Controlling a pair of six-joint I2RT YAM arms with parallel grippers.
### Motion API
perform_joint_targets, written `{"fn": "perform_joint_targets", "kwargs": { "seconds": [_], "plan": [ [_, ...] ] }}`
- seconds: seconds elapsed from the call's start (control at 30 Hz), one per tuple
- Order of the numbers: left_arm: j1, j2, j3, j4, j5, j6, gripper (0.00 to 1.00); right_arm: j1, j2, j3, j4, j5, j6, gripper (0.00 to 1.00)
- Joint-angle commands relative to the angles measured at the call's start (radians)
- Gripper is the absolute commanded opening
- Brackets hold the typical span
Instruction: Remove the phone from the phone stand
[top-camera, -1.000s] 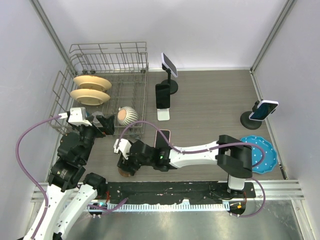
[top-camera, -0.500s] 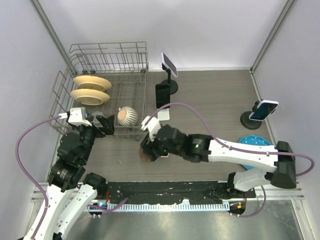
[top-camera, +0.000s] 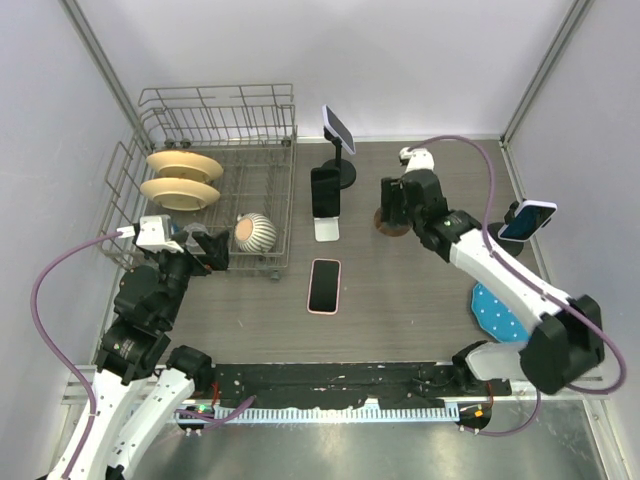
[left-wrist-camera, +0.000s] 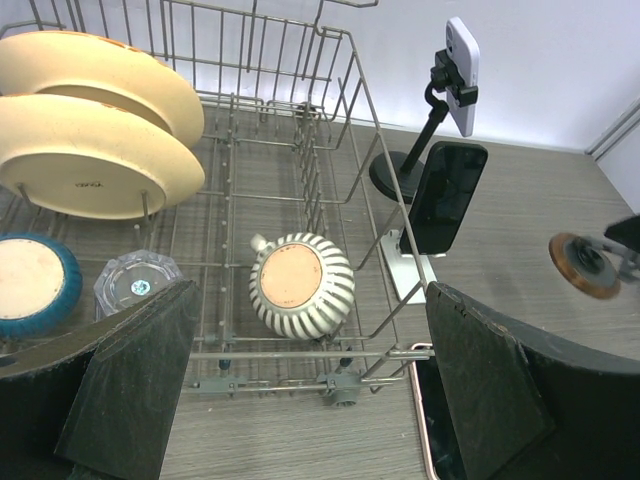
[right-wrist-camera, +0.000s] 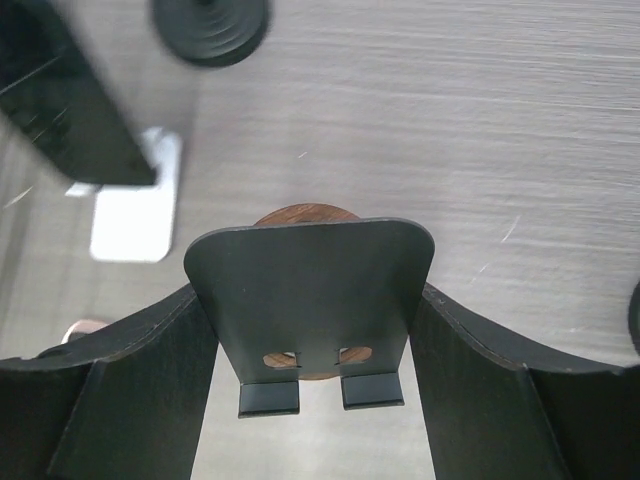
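A pink-edged phone (top-camera: 323, 285) lies flat on the table, its corner showing in the left wrist view (left-wrist-camera: 428, 420). My right gripper (top-camera: 398, 203) is shut on an empty phone stand (top-camera: 390, 221), held over the table's far middle. In the right wrist view the gripper (right-wrist-camera: 310, 292) clamps the stand's black plate (right-wrist-camera: 310, 290) from both sides, with its round wooden base (right-wrist-camera: 305, 214) beyond. The stand also shows in the left wrist view (left-wrist-camera: 583, 265). My left gripper (top-camera: 207, 248) is open and empty beside the dish rack (top-camera: 215, 108); it also shows in its own wrist view (left-wrist-camera: 310, 296).
A black phone leans on a white stand (top-camera: 326, 193). A phone sits on a black pole stand (top-camera: 338, 130), another on a stand at the right wall (top-camera: 527, 220). The rack holds two plates (top-camera: 180, 178) and a striped bowl (top-camera: 256, 231). A blue plate (top-camera: 497, 315) lies at the right.
My right arm swung from the near left to the far middle right, carrying the stand with it. The pink-edged phone stayed flat on the table. The left arm has not moved.
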Motion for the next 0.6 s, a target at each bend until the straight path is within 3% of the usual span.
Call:
{"fn": "perform_joint_targets", "kwargs": {
  "seconds": [0.0, 0.27, 0.57],
  "plan": [
    [0.006, 0.000, 0.003, 0.044, 0.017, -0.006, 1.00, -0.126, 0.152, 0.052, 0.318, 0.019, 0.021, 0.17],
    [0.007, 0.017, 0.003, 0.044, 0.022, -0.005, 1.00, -0.251, 0.525, 0.285, 0.615, 0.072, -0.052, 0.18],
    [0.006, 0.031, 0.001, 0.048, 0.025, 0.006, 1.00, -0.321, 0.847, 0.569, 0.638, 0.043, -0.075, 0.22]
  ]
}}
